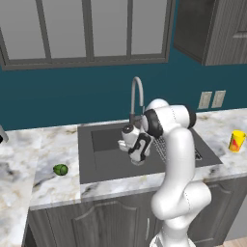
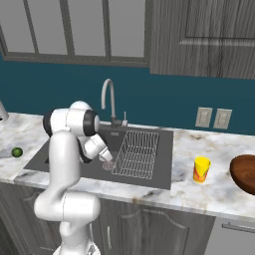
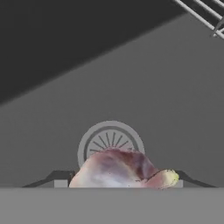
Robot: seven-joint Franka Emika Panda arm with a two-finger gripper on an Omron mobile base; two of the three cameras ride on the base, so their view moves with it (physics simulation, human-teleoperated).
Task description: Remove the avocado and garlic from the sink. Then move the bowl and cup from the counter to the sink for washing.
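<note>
Garlic (image 3: 118, 168) sits on the sink (image 1: 103, 166) floor right by the round drain (image 3: 110, 142), dead centre btwn the fingertips (image 3: 59, 177) in the hand view. Your pincer (image 1: 136, 155) is low in the basin, jaws set wide either side of the bulb; can't tell if they touch it, and it looks not yet lifted.

Avocado (image 1: 61, 169) is already out, on the desk (image 1: 48, 144) left of the sink. Cup (image 2: 201, 169) and bowl (image 2: 245, 172) wait on the desk to the right, well apart from the arm.

Risks from here, imo:
- bulb is round w/ a pointed end, so a close off its widest part could squirt it out toward the drain.
- wire rack (image 2: 135, 153) is near; a careless lift or swing could catch it.
- faucet (image 1: 137, 96) is right above the wrist, so a straight-up lift may clip it.
</note>
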